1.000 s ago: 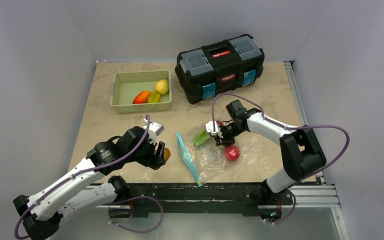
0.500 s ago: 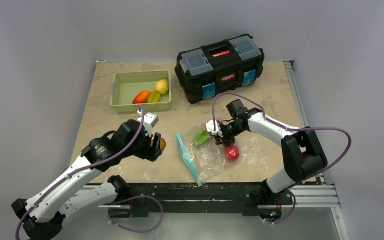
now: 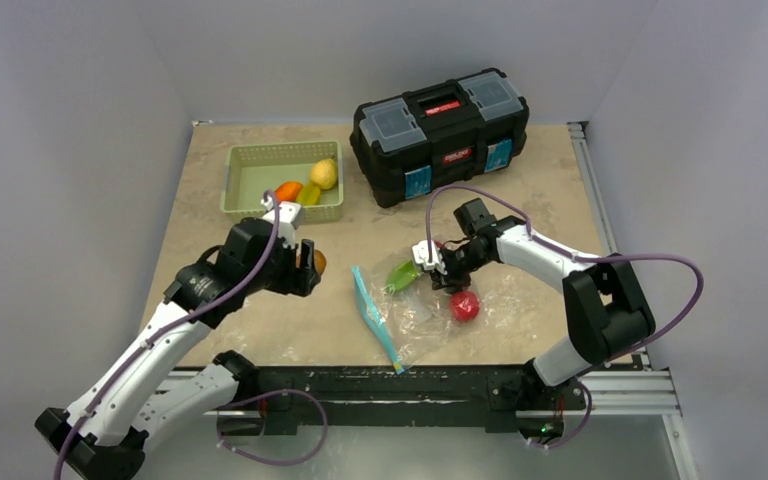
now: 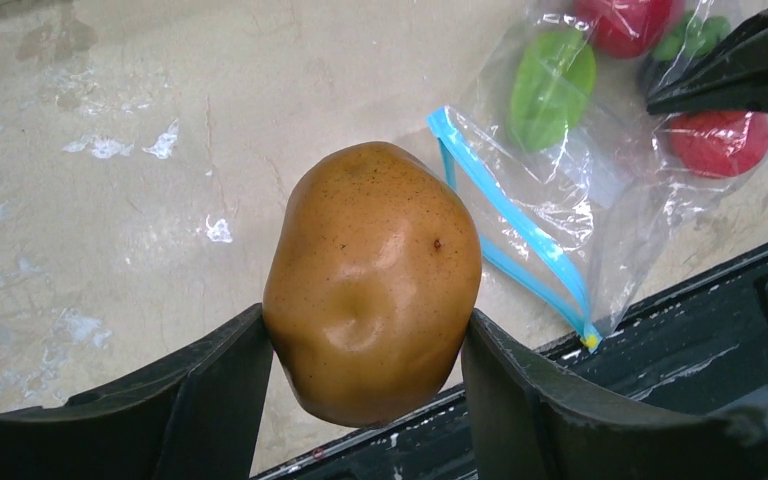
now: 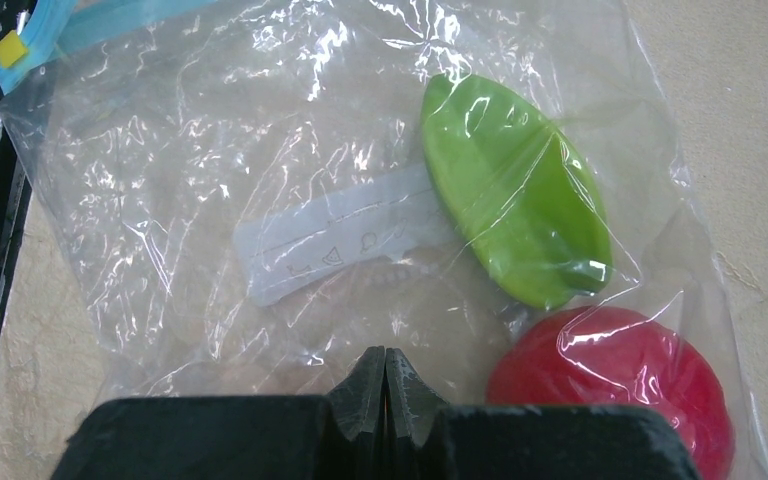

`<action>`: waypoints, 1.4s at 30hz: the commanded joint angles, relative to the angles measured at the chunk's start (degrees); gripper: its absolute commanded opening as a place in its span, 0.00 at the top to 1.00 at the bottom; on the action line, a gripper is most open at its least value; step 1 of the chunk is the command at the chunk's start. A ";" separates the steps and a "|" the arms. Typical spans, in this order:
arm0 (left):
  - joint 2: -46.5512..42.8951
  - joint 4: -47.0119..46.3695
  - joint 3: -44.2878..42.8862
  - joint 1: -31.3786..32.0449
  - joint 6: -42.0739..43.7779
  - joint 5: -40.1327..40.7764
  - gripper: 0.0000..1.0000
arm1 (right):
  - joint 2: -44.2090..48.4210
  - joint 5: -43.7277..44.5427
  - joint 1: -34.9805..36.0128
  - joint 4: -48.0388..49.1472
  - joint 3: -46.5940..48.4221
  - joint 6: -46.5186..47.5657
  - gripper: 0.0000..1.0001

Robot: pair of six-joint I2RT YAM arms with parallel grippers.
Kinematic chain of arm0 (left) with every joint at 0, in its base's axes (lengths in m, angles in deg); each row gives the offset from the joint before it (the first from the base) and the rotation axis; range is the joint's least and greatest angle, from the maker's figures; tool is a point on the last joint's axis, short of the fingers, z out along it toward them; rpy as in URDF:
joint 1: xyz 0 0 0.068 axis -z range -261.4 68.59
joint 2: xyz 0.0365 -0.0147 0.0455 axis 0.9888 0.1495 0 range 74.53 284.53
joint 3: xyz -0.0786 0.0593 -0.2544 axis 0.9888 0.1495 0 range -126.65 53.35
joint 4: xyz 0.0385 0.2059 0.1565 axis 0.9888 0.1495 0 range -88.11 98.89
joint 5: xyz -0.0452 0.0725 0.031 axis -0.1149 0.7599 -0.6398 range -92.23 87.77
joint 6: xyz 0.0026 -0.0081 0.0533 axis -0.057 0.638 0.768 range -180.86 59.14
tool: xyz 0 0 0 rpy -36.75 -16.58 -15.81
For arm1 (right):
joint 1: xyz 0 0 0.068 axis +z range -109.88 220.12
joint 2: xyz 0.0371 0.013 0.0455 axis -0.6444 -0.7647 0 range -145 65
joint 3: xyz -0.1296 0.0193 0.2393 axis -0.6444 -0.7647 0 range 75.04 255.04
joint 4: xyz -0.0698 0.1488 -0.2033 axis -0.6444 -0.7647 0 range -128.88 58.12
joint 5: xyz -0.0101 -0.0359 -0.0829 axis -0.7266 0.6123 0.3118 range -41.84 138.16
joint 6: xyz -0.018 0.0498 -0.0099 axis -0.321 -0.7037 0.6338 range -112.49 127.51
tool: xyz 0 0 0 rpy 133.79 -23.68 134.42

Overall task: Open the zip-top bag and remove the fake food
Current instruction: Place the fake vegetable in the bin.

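The zip-top bag point(image 3: 415, 318) lies at the near middle of the table, its teal zip strip point(image 3: 371, 312) on its left side and open. Inside it are a green piece point(image 3: 400, 274), two red pieces and a dark, green-topped piece of fake food. My left gripper point(image 3: 312, 266) is shut on a brown potato point(image 3: 319, 262) and holds it above the table, left of the bag and near the basket. In the left wrist view the potato point(image 4: 372, 280) sits between both fingers. My right gripper point(image 5: 386, 365) is shut, pinching the bag's film point(image 5: 260, 150) beside the green piece point(image 5: 515, 205) and a red piece point(image 5: 610, 375).
A green basket point(image 3: 235, 190) at the back left holds an orange-red piece point(image 3: 287, 190), a green piece point(image 3: 309, 193) and a yellow piece point(image 3: 324, 173). A black toolbox point(image 3: 440, 130) stands at the back middle. A metal rail runs along the near edge.
My left gripper has carried the potato up and away from the bag, toward the basket. The right gripper and the bag have not moved.
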 commanded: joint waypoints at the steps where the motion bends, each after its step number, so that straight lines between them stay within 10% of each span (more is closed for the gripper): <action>1: 0.37 -5.67 -1.12 -3.83 1.19 -5.12 1.00 | 1.82 -2.24 -0.30 -1.00 1.01 0.67 0.99; 42: 26.52 -29.46 -14.66 -26.08 -3.17 -12.65 1.00 | 2.42 -2.83 -1.02 -1.72 1.47 1.04 0.99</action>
